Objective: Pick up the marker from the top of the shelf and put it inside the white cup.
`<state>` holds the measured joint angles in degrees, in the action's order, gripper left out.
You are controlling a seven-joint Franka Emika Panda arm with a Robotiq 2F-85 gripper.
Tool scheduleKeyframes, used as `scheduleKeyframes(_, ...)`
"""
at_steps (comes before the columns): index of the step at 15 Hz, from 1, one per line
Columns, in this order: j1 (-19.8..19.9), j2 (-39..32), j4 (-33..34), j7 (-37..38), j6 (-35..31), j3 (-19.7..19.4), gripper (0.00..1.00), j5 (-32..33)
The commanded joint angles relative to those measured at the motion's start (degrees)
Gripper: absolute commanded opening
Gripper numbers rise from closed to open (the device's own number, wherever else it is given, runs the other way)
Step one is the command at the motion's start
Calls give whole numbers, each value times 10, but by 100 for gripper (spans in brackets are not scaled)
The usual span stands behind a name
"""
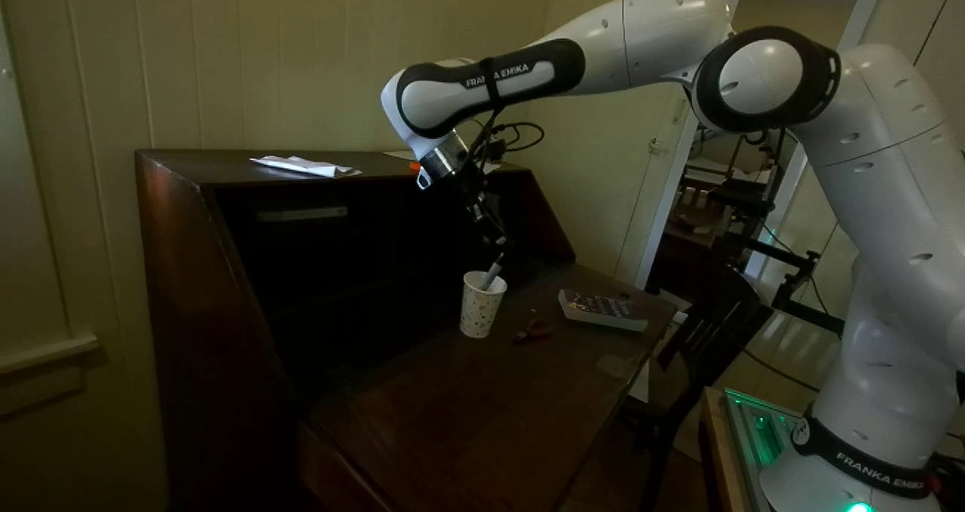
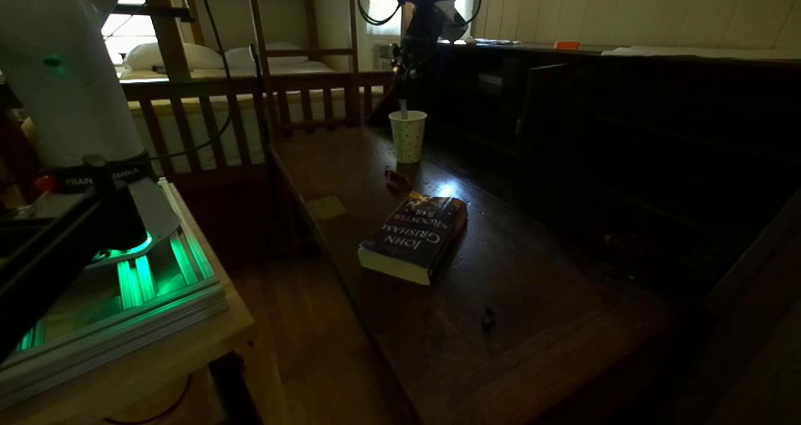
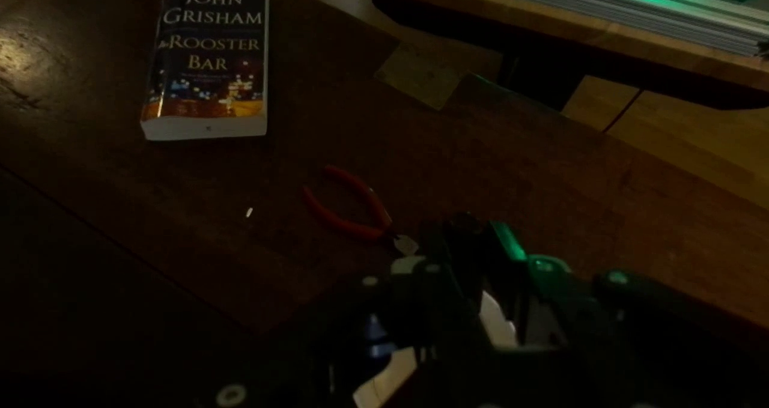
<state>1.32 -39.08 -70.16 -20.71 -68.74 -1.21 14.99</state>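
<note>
If Robotiq gripper (image 1: 499, 243) snags tilted marker (image 1: 491, 273) while lifting, speckled paper cup (image 1: 479, 310) could topple; jaws clamp marker.

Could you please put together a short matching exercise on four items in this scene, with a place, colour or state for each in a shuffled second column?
Column one
1. Marker
2. Paperback book
3. Wire cutters
4. Paper cup

Column two
A. Red handles, spread apart
B. White, with a speckled pattern
C. Lower end inside the cup
D. Dark cover bearing John Grisham's name

Right pairs: 1-C; 2-D; 3-A; 4-B
</note>
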Motion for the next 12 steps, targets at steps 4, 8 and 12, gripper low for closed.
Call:
scheduleKeyframes(4,9,24,-84,-1,-111,8,5,14)
scheduleKeyframes(8,12,33,-108,-14,-141,10,47,9)
scheduleKeyframes(12,10,64,-117,-20,-119,9,68,9)
